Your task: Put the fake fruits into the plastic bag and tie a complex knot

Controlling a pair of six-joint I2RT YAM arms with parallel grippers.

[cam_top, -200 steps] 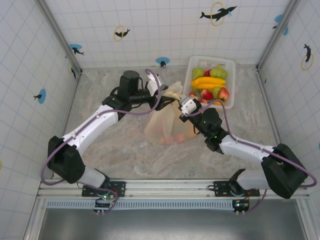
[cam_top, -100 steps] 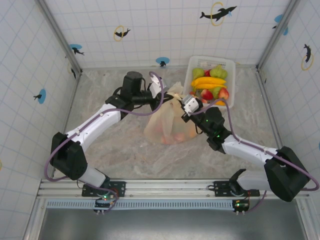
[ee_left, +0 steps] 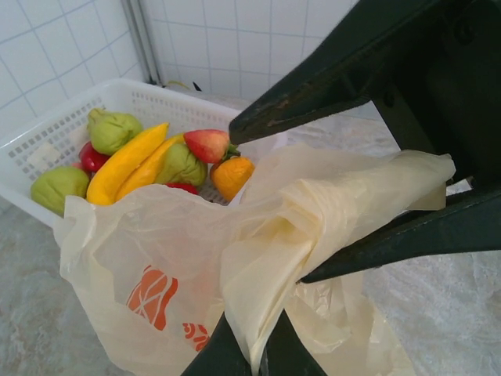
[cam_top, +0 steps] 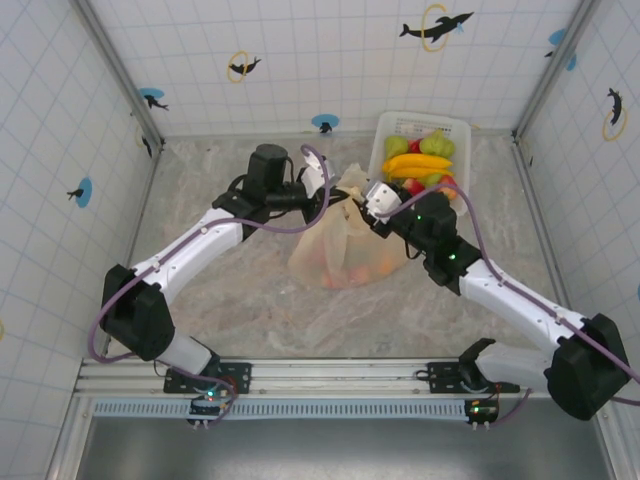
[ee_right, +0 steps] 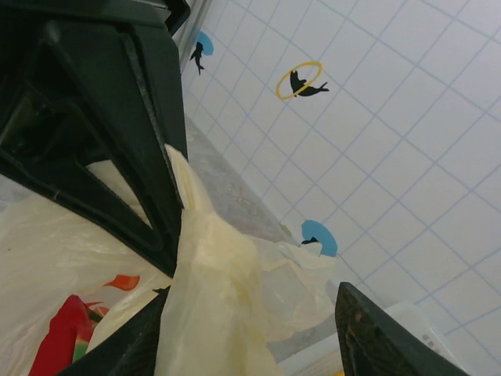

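From above, we see the plastic bag [cam_top: 338, 245] slumped mid-table, just beside the white basket [cam_top: 425, 118], where most of the fake fruits [cam_top: 418, 162] lie. Orange shapes show low in the bag, but we cannot tell fruit from print. Both tools meet at the bag's gathered top, the left gripper [cam_top: 328, 197] on one side and the right gripper [cam_top: 372, 203] on the other. Since a second ago both grippers have barely shifted.

In the left wrist view, the left gripper [ee_left: 254, 354] is now clamped tight on the bunched handle [ee_left: 258, 266], having stood apart a second ago. The right gripper [ee_left: 270, 205] straddles the same bunch with its jaws spread, touching little.

In the right wrist view, the right gripper [ee_right: 250, 313] has just let go: its fingers stand wide on either side of the cream plastic. Above, the left gripper [ee_right: 168, 235] pinches a strip of it.

So the hold has passed from right to left. We judge this a regrip within the tying. No finished knot is visible yet, and the fruits still in the basket suggest the filling is incomplete.
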